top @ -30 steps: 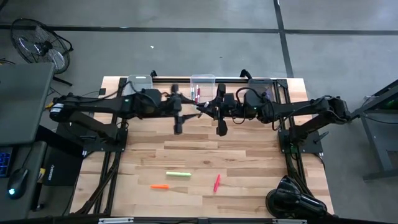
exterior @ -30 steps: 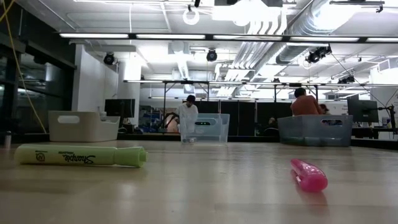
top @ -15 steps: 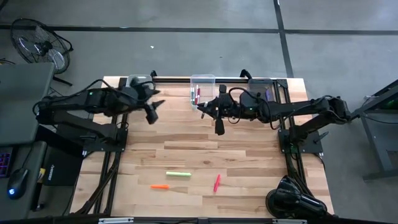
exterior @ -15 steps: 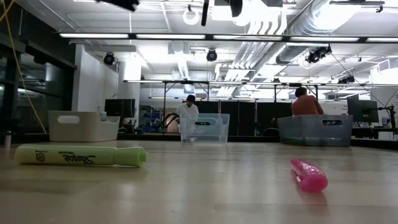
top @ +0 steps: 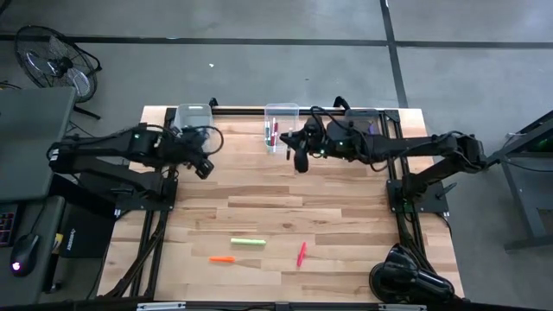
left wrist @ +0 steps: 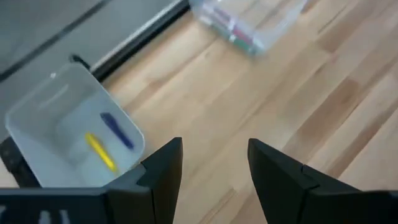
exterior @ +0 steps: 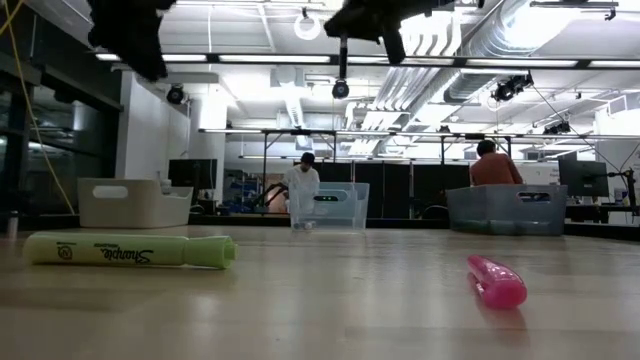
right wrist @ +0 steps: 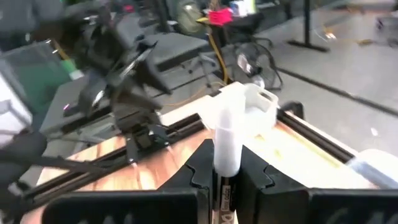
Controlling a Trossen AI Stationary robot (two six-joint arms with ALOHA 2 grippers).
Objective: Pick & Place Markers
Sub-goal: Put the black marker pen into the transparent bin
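**White-capped marker carried over the middle bin**

White cap up, a marker (right wrist: 225, 149) sits pinched upright between the fingers of the right gripper (top: 299, 155), which hangs just beside the clear middle bin (top: 282, 111) at the far edge of the table (top: 346, 225). Held on end like that, it looks ready to be let fall into the bin, where other markers (top: 274, 132) already lie.

The left gripper (top: 202, 166), fingers spread and holding nothing, hovers near the left bin (left wrist: 37, 118); a yellow marker (left wrist: 100, 151) and a blue-purple one (left wrist: 116, 129) rest inside it, but this arm seems to have just handed the white-capped marker to the right one.

Three markers are left on the near half of the table, well apart from both arms: a light green one (top: 247, 243), an orange one (top: 221, 259) and a pink-red one (top: 301, 254). Nothing stands between them and the grippers. A third bin (exterior: 506, 209) stands at the far right, and two people (exterior: 301, 184) work in the room beyond.
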